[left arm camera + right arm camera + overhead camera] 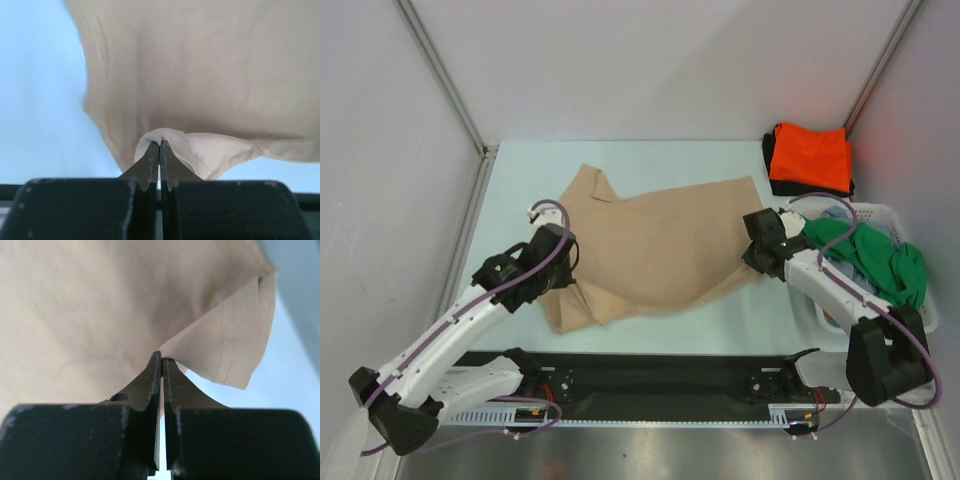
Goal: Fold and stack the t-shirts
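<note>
Pinching the soft tan short-sleeved cloth t-shirt (pixel 660 245) at both sides, spread loosely on the pale blue desk (pixel 520 190).

Clamped tight with the left gripper (pixel 159 145) on a bunched lip of cloth at the shirt's left edge; likewise with the right gripper (pixel 162 357) on a stitched hem corner at the right edge, beside the white plastic laundry basket (pixel 885 212) with a crumpled green shirt (pixel 880 258) inside. Well apart, at the far right corner: a folded bright orange shirt (pixel 810 157) over a black shirt (pixel 769 150). Likely to handle as light, limp and floppy: sagging between grips, dragging and wrinkling against the desk. Best taken at hems, seams or corners, for the thicker bite of doubled cloth; some risk of slipping from a thin single layer.
</note>
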Robot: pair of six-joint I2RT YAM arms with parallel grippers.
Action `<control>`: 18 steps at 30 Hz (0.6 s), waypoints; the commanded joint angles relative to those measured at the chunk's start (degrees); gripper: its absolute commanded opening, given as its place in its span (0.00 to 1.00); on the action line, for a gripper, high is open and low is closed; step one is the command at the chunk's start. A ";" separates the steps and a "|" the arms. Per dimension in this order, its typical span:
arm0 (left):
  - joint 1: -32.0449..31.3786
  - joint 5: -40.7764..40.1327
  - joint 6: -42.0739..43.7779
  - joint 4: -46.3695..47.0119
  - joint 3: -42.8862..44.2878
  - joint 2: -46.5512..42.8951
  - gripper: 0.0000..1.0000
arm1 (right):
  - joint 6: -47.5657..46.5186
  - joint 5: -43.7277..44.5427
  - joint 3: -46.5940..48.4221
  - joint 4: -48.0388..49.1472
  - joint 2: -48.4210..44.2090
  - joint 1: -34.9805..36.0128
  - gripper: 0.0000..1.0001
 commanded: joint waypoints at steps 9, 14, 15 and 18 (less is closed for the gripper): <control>17.58 7.94 18.11 12.25 7.97 13.51 0.00 | -9.79 1.38 13.73 5.90 17.95 -4.69 0.00; 21.63 9.43 19.52 13.40 10.26 21.50 0.00 | -11.72 0.50 17.16 6.52 23.57 -5.74 0.00; 22.94 9.96 19.61 13.49 10.61 22.56 0.00 | -11.99 0.24 17.69 6.69 24.46 -6.09 0.00; 25.23 10.58 19.78 14.10 12.27 27.30 0.01 | -12.69 -0.55 20.59 6.26 28.23 -7.40 0.07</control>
